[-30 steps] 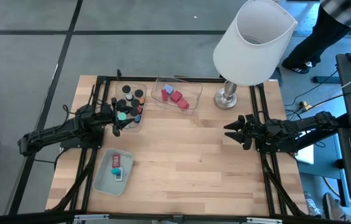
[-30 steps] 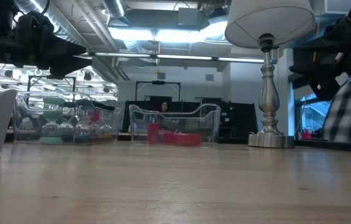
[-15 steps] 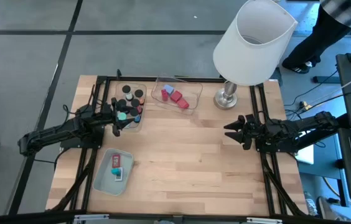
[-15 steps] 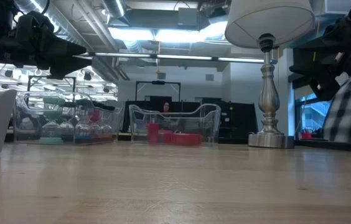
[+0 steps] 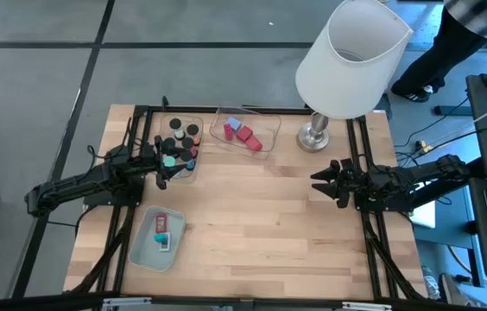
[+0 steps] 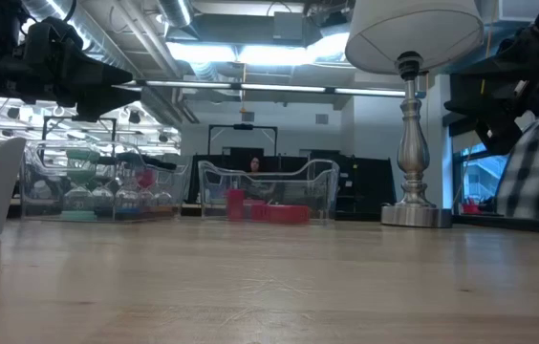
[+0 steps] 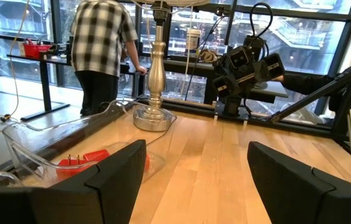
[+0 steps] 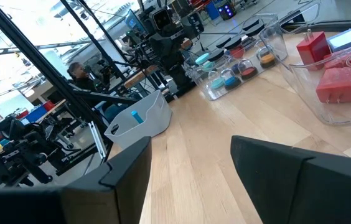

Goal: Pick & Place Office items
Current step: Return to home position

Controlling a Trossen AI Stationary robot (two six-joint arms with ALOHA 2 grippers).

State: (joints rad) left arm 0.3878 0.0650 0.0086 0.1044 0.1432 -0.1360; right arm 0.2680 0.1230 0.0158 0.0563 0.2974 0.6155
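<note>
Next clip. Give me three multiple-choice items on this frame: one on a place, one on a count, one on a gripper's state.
1. The lamp stands: A. right of the red-block bin; B. left of it; C. inside it.
2. Containers on the table: A. two; B. three; C. four.
3. The right gripper is: A. shut on a block; B. open and empty; C. out of view.
Answers: 1 A, the high view shows its base right of that bin. 2 B, that bin, the left bin and the pale tray. 3 B, its wrist view shows the fingers apart with nothing between.
</note>
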